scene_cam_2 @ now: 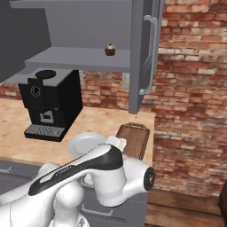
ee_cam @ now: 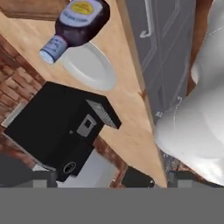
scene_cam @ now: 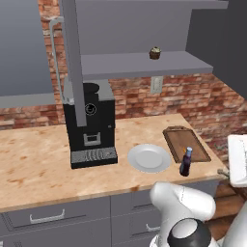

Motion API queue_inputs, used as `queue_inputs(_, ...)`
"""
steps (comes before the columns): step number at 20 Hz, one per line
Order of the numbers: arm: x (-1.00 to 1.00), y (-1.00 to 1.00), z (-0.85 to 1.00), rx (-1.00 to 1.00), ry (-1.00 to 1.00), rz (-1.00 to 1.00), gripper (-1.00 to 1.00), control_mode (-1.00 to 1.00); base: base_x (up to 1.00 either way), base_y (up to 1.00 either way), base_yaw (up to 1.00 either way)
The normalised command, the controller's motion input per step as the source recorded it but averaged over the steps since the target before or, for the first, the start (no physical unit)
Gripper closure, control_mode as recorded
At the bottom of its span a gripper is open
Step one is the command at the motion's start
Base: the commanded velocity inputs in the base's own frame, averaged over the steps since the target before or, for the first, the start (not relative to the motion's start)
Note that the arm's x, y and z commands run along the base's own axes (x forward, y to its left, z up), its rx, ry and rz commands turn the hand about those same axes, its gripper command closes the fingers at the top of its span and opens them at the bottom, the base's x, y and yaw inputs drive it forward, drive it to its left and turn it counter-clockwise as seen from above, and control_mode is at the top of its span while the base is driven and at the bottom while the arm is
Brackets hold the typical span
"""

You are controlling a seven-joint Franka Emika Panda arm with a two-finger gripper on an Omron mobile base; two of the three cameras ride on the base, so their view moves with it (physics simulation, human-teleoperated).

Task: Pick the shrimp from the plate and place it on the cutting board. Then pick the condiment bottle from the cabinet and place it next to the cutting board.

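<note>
Counter (scene_cam: 43, 164): long speckled tan stone top over grey drawers, brick wall behind.

Cabinet (scene_cam: 140, 64): grey wall unit with a flat grey shelf and its door swung open; a small brown cupcake (scene_cam: 154, 53) sits toward the shelf's right end.

Coffee machine (scene_cam: 90, 123): tall black box at mid-counter, nearer the back edge.

Cutting board (scene_cam: 185, 143): rectangular dark brown wooden board with a darker raised edge, at the counter's right end. No shrimp can be made out on it (too small to tell).

Plate (scene_cam: 149, 157): round flat white-grey plate with a raised rim, just left of the board, near the front edge; it looks bare.

Condiment bottle (scene_cam: 186, 162): small dark purple-brown bottle, yellow-white label, blue cap, upright at the counter's front edge, just beside the board's front-left corner, between board and plate.

Gripper (ee_cam: 153, 179): two dark tips stand spread wide, pinching nothing, clear of the bottle.

Risk, as judged: the bottle stands close to the front edge, and the arm's white links hang just in front of the counter; a careless swing could clip it and tip it to the floor or onto the plate.

Writing: the label carries printed lines, too blurred to read; no brand legible on the machine.
</note>
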Motion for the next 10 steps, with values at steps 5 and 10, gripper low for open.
queue_inputs(5,-0.61,0.23,0.06,-0.55,-0.11,-0.16,-1.0,-1.0,0.0,0.0,0.0)
queue_inputs(10,-0.5,0.29,0.38,-0.45,-0.13,-0.13,-1.0,-1.0,0.0,0.0,0.0)
